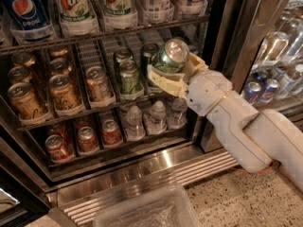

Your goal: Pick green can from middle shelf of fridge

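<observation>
Cream two-finger pincer (174, 72) closed round light green soda can (170, 55), 1 o'clock of centre. Can held tilted, silver lid outward, above wire middle shelf (90, 56) lane of stainless fridge (142, 167). Tilt probably follows wrist angle, ready for withdrawal.

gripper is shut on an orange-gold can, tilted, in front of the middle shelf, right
No. The camera view shows the gripper shut on the green can, not an orange-gold one; the orange-gold cans stand in their lanes. The rest holds: tilted, in front of the middle shelf.
</observation>
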{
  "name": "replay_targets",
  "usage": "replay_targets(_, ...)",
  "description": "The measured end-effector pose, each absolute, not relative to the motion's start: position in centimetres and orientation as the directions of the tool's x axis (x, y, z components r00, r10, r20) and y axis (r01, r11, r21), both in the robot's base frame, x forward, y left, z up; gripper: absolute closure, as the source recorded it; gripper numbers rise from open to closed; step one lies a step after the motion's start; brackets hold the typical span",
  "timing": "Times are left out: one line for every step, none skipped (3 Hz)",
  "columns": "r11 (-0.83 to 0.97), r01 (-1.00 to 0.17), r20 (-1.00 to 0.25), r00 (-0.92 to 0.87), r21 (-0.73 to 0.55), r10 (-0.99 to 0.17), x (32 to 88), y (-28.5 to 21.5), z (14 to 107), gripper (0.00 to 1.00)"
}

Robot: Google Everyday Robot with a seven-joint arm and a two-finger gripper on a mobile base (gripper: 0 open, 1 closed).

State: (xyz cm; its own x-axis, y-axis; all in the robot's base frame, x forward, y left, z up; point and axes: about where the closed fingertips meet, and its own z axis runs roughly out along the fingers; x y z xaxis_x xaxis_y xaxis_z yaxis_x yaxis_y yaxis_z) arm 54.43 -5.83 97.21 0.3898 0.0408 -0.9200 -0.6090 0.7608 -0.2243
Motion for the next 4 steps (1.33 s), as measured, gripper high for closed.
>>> replay_targets(0.702,-0.666,-0.936,0.353,-0.254,-0.005,52.6,-6.2,97.0,1.0)
replay_targets(0.631,-0.713,-0.94,0.333,-0.306,-0.08,50.2,-7.5,97.7,1.0)
replay_targets(0.548,-0.762,-0.929,0.361,-0.345,-0.084,47.0,-8.0,99.3,1.0)
replay_targets(0.475,-0.804,-0.923,0.383,-0.357,-0.045,44.9,-6.6,99.7,1.0)
